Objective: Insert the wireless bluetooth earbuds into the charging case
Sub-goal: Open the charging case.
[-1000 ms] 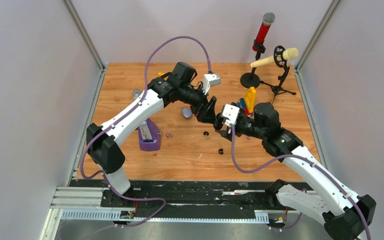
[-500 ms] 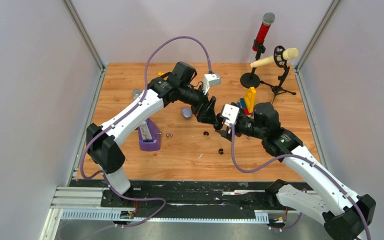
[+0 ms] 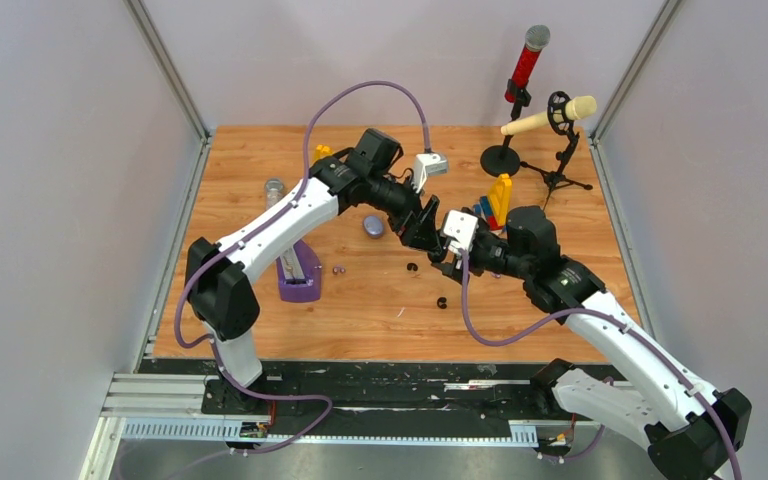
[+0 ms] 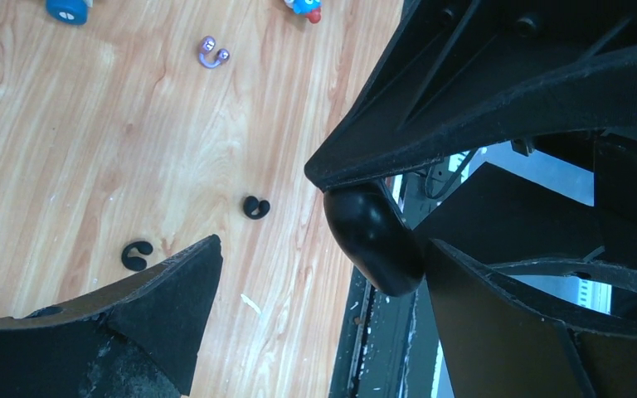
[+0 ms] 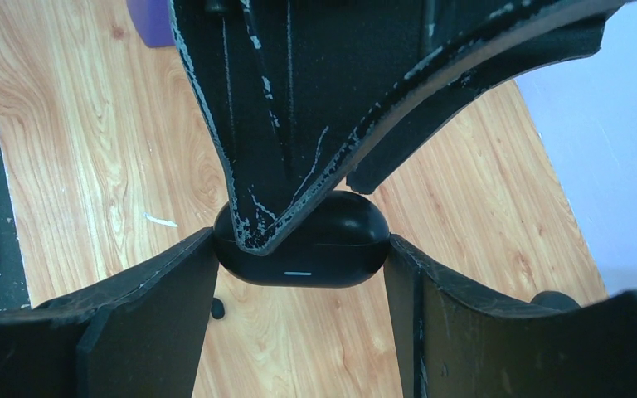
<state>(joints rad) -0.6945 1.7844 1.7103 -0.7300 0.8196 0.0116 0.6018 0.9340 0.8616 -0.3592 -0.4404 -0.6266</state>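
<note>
Pinching a black case (image 5: 332, 236) end to end between the fingers of the right gripper (image 5: 300, 253), closed and clear of the table (image 3: 360, 320). Marked on its front face with one short pale dash (image 5: 298, 272), the sole marking to be made out anywhere in view. Spread wide at the left gripper (image 4: 323, 245), gripping nothing, with the case in the gap, close by one finger (image 4: 498, 332). Overlapped along its top, in the right wrist view, by a scuffed left fingertip (image 5: 257, 224); impossible to tell whether touching. Nose to nose over the middle of the table in the top view.

Outside the case, on the wood beneath: two black earbuds (image 4: 256, 207), curled, lying apart. Farther off, a purple earbud. Beyond that, a small bottle (image 4: 303, 7) with red and blue, cut by the frame edge.

Left of the grippers in the top view: a purple case (image 3: 373, 226), closed, and nearer the bases a purple stand (image 3: 298, 275). At the far right corner: a red microphone (image 3: 527, 62) upright on a round base, a cream microphone (image 3: 550, 115) tilted on a tripod, and a yellow block (image 3: 501, 195) just behind the right wrist.
</note>
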